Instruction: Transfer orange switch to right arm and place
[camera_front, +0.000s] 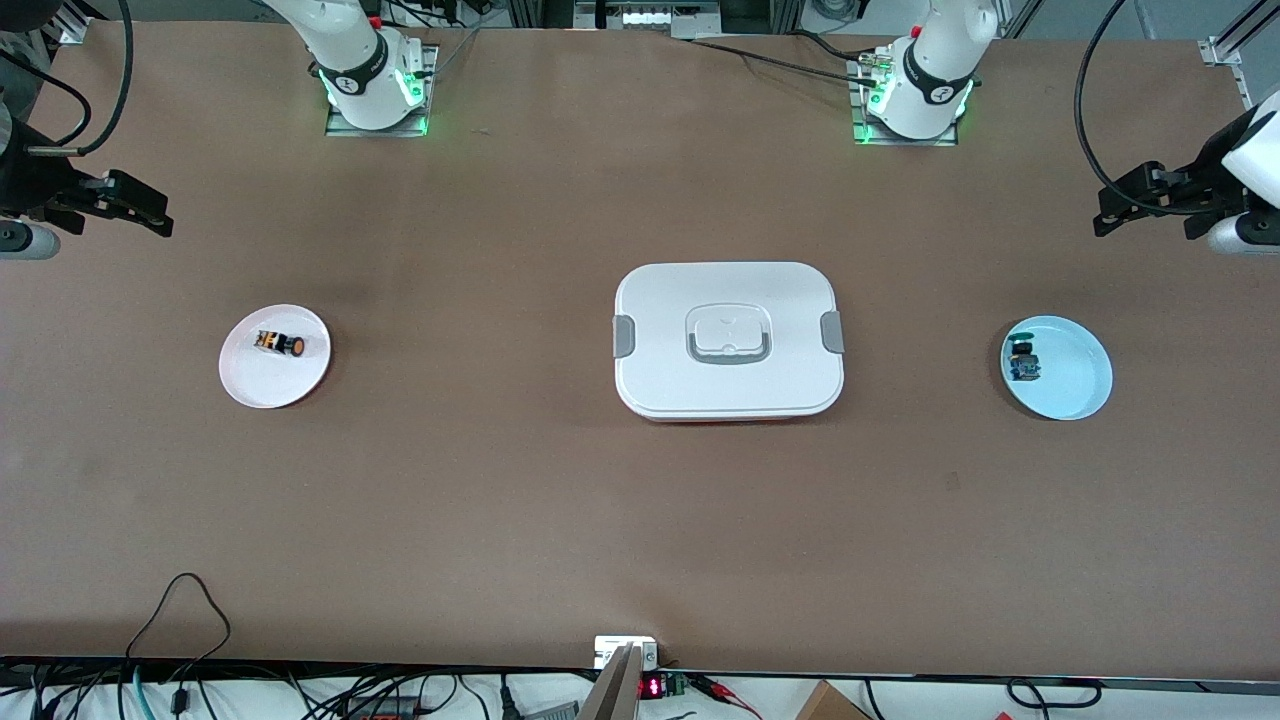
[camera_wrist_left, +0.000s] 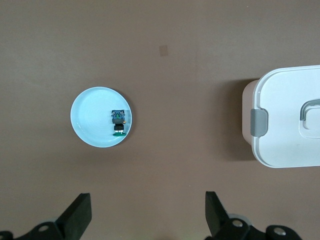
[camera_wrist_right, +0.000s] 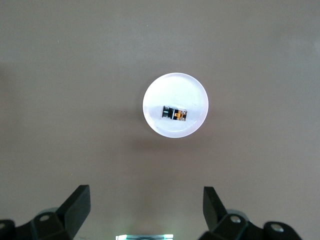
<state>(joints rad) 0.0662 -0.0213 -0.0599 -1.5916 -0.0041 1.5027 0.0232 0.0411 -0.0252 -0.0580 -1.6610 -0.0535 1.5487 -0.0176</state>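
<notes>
— Two tools, both w/ fingers spread wide and nothing between them. Start at the right arm's end?

— Yes. We see the right tool (camera_wrist_right: 146, 210) hanging over the table (camera_front: 500, 500) at that end, holding nothing. Its wrist cam looks straight down at the white plate (camera_front: 245, 385). We'd say it's parked high to keep the plate in sight.

— And the orange switch (camera_front: 280, 344)?

— On its side on that white plate, approx. mid-plate, touching nothing else. That's the right arm's end, i.e. where the task wants it. Whether the task put it there, we can't say.

— Mid-table?

— White box (camera_front: 728, 340) w/ lid on, grey clips at both ends, handle folded flat. It sits between the two plates, well apart from each. We'd guess a hand-over happens above it, since neither arm looks able to reach the other's plate.

— Left arm's end?

— Blue plate (camera_front: 1075, 375) w/ a green-capped part (camera_front: 1022, 360) near its rim, no orange on it. The left tool (camera_wrist_left: 148, 215) waits over the table at that end, jaws wide, gripping nothing.
</notes>
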